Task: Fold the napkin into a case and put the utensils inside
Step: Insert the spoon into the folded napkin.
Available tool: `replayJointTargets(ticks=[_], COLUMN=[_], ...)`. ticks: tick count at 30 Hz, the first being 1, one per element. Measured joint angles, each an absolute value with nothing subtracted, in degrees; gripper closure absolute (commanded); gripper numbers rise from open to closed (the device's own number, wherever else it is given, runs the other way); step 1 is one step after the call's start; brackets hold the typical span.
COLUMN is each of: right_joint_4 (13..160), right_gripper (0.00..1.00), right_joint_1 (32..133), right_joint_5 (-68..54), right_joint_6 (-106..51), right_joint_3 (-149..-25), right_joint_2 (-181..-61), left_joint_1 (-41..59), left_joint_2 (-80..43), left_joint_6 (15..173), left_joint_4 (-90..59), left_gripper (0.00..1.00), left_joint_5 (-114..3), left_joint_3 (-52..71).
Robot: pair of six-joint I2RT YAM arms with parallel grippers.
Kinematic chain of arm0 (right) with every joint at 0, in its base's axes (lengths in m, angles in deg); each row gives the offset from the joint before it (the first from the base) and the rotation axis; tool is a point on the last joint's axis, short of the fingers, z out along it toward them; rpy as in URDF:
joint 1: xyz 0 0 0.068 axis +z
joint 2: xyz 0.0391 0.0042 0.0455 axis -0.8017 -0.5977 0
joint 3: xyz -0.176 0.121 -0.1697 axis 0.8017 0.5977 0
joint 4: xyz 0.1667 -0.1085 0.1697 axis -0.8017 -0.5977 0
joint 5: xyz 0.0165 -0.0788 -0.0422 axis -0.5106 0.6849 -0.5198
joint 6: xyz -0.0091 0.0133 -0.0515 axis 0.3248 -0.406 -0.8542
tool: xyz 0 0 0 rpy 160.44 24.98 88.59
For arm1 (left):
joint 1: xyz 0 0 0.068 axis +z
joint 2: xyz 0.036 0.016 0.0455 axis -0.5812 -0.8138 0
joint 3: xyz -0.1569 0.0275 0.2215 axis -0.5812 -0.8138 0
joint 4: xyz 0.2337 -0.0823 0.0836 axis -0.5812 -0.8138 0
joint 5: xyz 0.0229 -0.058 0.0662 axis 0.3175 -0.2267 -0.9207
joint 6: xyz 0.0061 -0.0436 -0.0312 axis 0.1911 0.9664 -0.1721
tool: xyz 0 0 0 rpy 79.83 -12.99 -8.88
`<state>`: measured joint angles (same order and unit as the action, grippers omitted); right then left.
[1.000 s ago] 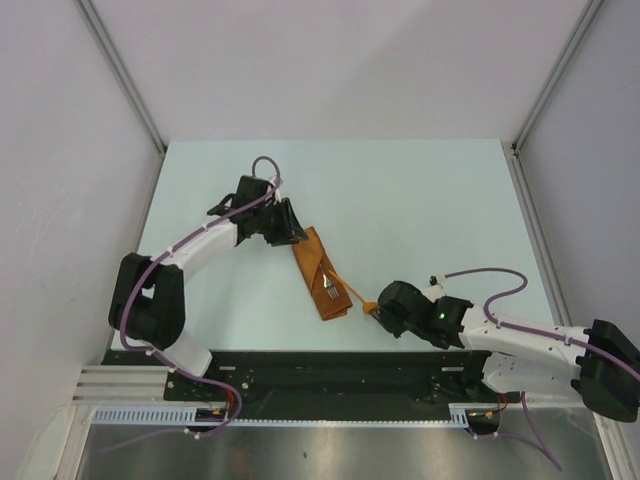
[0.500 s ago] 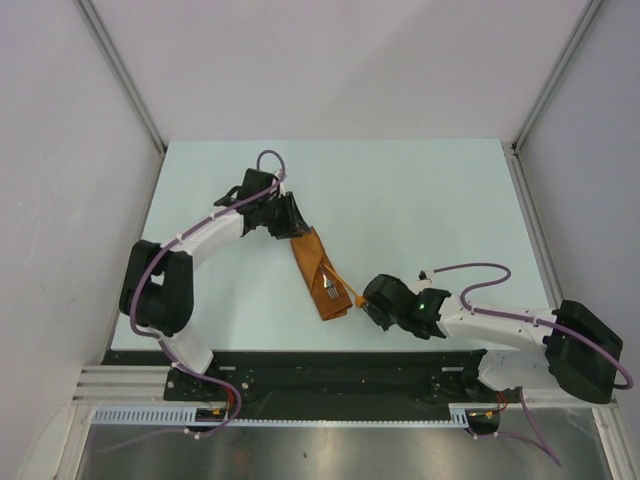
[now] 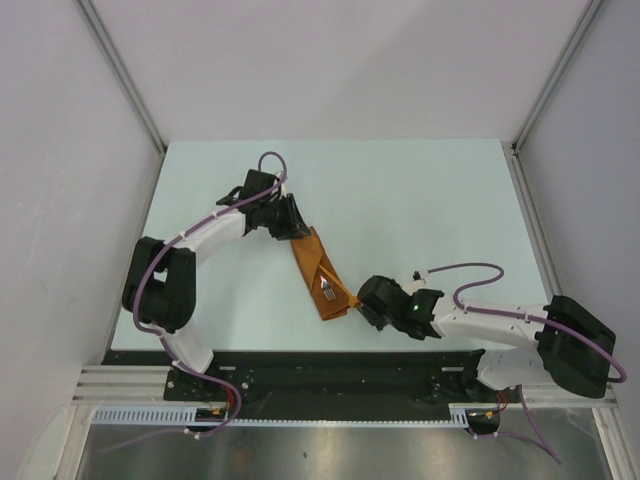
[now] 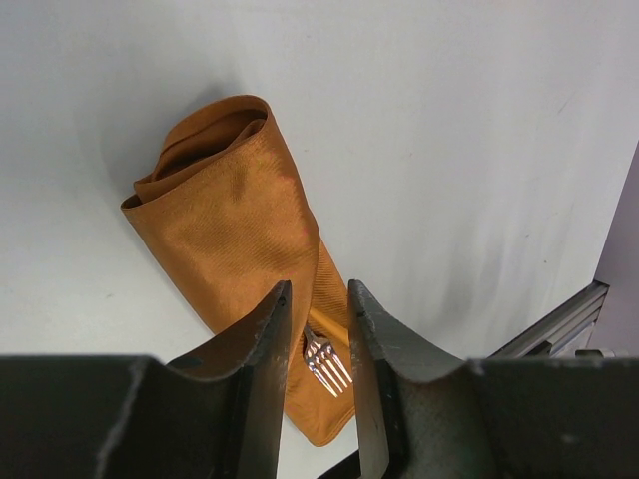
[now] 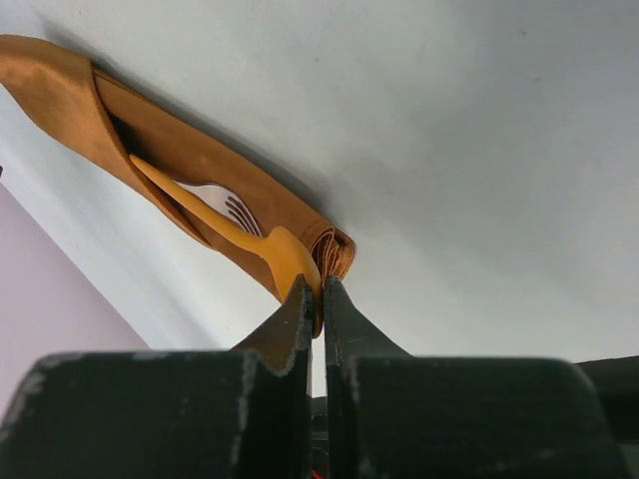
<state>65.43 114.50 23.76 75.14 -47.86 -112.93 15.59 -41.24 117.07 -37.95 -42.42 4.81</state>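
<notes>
Pale table [image 3: 430, 200], case [image 3: 312, 262] diagonal far-left to near-right, spoon [image 5: 262, 242] clamped in right gripper [image 5: 320, 289] (left gripper [image 4: 319, 291] half-open, empty).

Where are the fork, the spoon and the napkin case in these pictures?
fork [image 4: 327, 364], left wrist view, on its tines.
spoon [image 5: 215, 225], right wrist view, on its handle.
case [image 4: 240, 230], left wrist view, on its outer fold.

Plain rust-orange case [image 4: 240, 220], orange spoon [image 5: 285, 257], silver fork [image 5: 225, 201]

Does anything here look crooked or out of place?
Only the spoon: it juts slantwise from the case, its handle tucked in beside the fork, its bowl pinched in the right hand. Nothing looks spilled or torn.
</notes>
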Motion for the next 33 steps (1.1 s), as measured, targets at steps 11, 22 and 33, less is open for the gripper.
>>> replayJointTargets(ticks=[11, 22, 33], right_joint_4=[62.15, 62.59, 63.11], right_gripper=[1.00, 1.00, 1.00], right_joint_1=[118.00, 118.44, 120.10], right_joint_5=[25.20, 25.11, 24.52], right_joint_6=[78.42, 78.94, 78.96], right_joint_3=[-48.12, -47.71, -45.32], right_joint_2=[-110.70, -110.79, -110.83], left_joint_1=[15.59, 15.59, 15.59], left_joint_2=[-41.35, -41.59, -41.59], left_joint_6=[117.13, 117.11, 117.07], left_joint_4=[-37.65, -37.60, -37.60], left_gripper=[0.68, 0.68, 0.69], left_joint_5=[-42.36, -42.31, -42.36], left_joint_3=[4.81, 4.81, 4.81])
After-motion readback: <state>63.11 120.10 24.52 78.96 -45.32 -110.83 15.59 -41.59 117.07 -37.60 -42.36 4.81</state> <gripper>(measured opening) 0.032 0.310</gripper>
